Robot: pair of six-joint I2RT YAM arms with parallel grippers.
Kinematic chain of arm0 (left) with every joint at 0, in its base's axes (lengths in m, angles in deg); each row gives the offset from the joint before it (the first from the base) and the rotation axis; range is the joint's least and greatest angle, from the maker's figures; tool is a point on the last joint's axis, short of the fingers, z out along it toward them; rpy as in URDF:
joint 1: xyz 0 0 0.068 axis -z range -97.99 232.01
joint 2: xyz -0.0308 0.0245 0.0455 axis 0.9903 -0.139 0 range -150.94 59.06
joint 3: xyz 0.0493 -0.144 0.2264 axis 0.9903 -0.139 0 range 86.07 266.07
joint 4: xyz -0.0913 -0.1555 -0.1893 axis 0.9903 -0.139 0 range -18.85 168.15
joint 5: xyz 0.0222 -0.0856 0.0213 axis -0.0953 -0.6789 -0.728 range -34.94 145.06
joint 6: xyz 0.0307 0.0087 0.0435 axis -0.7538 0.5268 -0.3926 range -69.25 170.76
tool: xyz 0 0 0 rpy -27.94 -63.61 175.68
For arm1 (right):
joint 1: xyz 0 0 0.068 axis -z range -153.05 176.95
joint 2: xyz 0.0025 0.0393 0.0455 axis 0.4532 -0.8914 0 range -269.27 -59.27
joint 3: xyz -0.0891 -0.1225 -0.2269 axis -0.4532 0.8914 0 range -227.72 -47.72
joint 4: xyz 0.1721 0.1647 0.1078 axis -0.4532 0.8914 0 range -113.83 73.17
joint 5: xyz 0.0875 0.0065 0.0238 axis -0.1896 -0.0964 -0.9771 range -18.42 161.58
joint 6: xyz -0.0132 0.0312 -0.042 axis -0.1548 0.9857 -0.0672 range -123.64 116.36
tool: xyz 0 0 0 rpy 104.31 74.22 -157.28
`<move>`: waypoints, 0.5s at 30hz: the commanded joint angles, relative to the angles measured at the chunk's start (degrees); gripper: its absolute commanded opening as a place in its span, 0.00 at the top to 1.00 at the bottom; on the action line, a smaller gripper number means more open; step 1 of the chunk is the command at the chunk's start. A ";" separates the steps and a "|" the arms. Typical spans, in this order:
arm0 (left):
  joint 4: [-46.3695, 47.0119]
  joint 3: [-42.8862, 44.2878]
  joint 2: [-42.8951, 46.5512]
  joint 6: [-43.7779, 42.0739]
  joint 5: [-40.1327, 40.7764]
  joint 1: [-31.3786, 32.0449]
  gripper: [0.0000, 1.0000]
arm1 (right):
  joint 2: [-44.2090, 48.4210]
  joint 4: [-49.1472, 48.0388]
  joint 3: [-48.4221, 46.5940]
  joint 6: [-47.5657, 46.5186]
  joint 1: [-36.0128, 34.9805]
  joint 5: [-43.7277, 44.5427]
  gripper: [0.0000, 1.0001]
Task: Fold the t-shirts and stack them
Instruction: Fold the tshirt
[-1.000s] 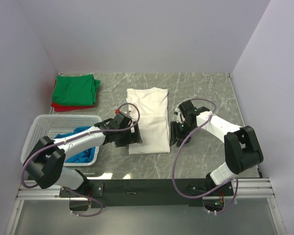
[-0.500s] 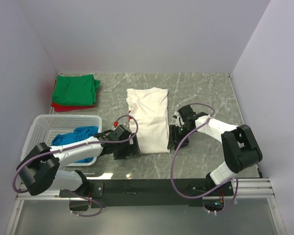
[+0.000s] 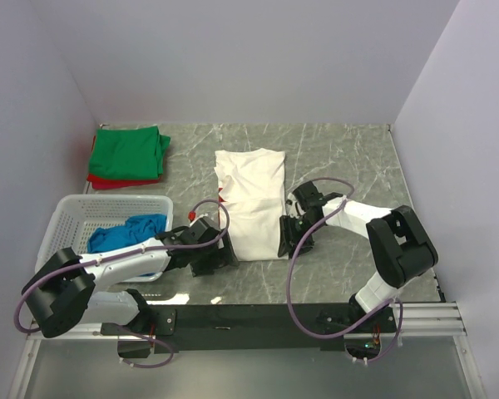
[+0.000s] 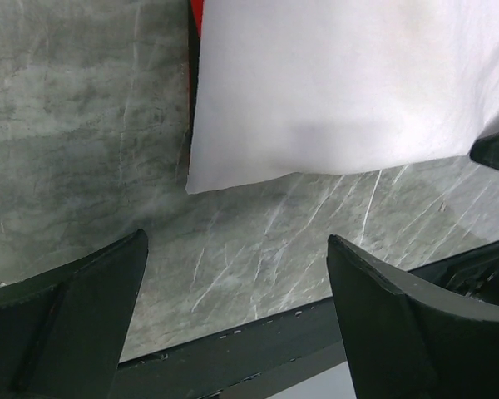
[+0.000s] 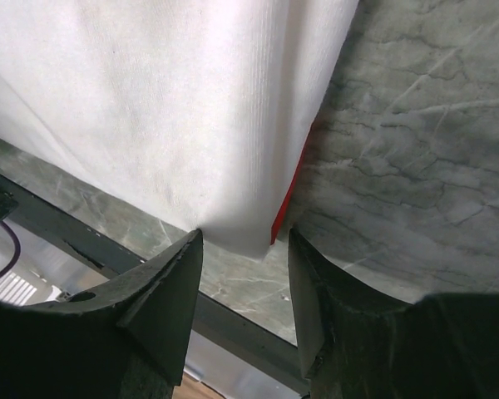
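**Ana:** Marbled grey table [image 3: 341, 150], pale walls on three sides. Which shirt is being worked on?

**Ben:** It's the white t-shirt [image 3: 254, 204]. It lies mid-table, folded into a long strip, with its short hem towards the arms. A sliver of red print [image 5: 295, 199] shows along one folded edge.

**Ana:** Why are both arms down at that hem?

**Ben:** I'd say they're there to take a corner each, so the strip can be folded away from them in one even lift. The left gripper [image 4: 237, 239] has its jaws spread wide. It sits just short of the near-left corner and holds nothing. The right gripper [image 5: 241, 237] is parted about halfway, with the near-right corner at the mouth of its jaws, not pinched.

**Ana:** And the others?

**Ben:** The green t-shirt [image 3: 129, 152] lies folded on top of the red t-shirt [image 3: 100, 181] at the far left, which looks like the start of the stack. The blue t-shirt [image 3: 129, 233] is crumpled in the white basket [image 3: 75, 208], waiting its turn.

**Ana:** Any risk?

**Ben:** If the left jaws catch only the top layer, the fold may open up.
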 commanded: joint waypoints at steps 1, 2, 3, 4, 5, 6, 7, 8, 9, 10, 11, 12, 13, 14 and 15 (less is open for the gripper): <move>-1.52 -0.23 0.55 1.49 3.19 0.40 0.05 | -1.14 -3.09 1.00 0.60 -1.16 3.58 0.47; -1.78 -0.14 0.64 2.18 3.54 0.40 0.04 | -1.23 -3.53 1.01 0.95 -1.51 3.84 0.47; -1.87 0.03 0.64 2.45 3.72 0.40 0.04 | -1.40 -3.71 1.01 1.13 -2.21 4.37 0.47; -1.96 0.12 0.64 2.72 4.33 0.40 0.04 | -1.84 -3.80 1.01 1.31 -2.48 5.33 0.48; -2.13 0.12 0.55 3.42 4.59 0.40 0.04 | -2.10 -4.06 1.01 1.31 -2.57 5.52 0.50; -2.40 0.21 0.38 3.94 5.55 0.40 0.04 | -2.63 -4.15 1.18 1.31 -2.65 5.78 0.52; -3.18 0.29 0.20 5.08 6.09 0.40 0.04 | -2.89 -4.23 1.18 1.31 -2.65 5.95 0.58; -3.45 0.30 -0.15 5.53 6.70 0.31 0.04 | -3.16 -4.32 1.18 1.40 -2.74 5.96 0.62; -3.54 0.30 -0.24 5.97 7.14 0.40 0.04 | -3.42 -4.24 1.10 1.31 -2.66 6.04 0.67; -3.37 0.21 -0.32 6.49 7.67 0.40 0.04 | -3.51 -3.97 1.01 1.31 -2.65 6.13 0.76; -2.76 0.12 -0.41 6.76 7.85 0.40 0.04 | -3.51 -3.88 1.01 1.22 -2.65 6.22 0.80; -2.49 0.12 -0.50 7.20 8.20 0.31 0.04 | -3.51 -3.88 1.09 1.22 -2.74 6.31 0.85; -2.23 0.12 -0.76 7.81 8.81 0.31 0.05 | -3.43 -3.71 1.10 1.13 -2.66 6.31 0.92; -2.05 0.21 -1.11 8.08 9.25 0.31 0.05 | -3.34 -3.62 1.18 1.13 -2.65 6.31 0.94; -1.96 0.73 -1.46 8.34 9.69 0.22 0.05 | -3.25 -3.62 1.18 1.13 -2.65 6.31 0.95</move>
